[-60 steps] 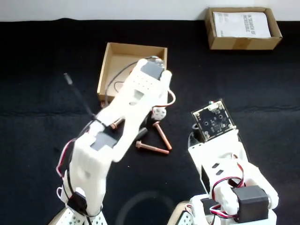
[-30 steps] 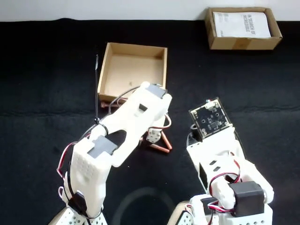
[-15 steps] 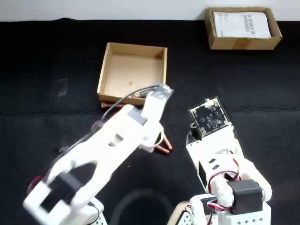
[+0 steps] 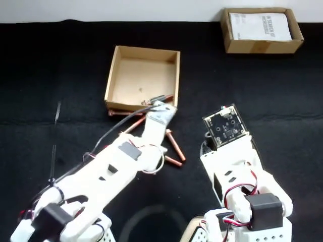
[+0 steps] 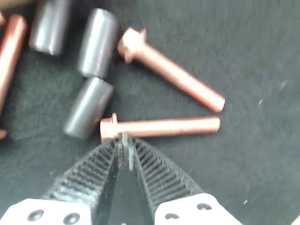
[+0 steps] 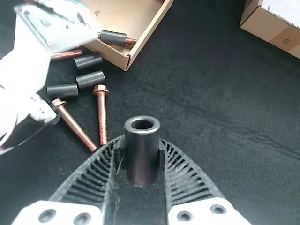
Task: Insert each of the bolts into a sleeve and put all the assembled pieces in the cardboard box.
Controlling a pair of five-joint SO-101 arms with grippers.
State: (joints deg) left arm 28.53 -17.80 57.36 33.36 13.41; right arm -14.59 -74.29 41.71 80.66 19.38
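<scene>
**Left wrist view.** The left arm's jaws are clenched on nothing, and their tips sit just beside the head of a copper bolt lying on the black tabletop. We see a second bolt near it and three dark loose sleeves alongside.

**Right wrist view.** The right arm's jaws grasp one sleeve upright, with its bore uppermost. It is held above the tabletop, well apart from the cardboard box. In the box corner nearest the arms lies an assembled piece, a bolt seated in a sleeve.

**High view.** The left arm extends to just before the cardboard box's front wall, over the loose parts. The right arm stands beside it. A second box, holding a printed sheet, sits at the far edge of the tabletop.
</scene>
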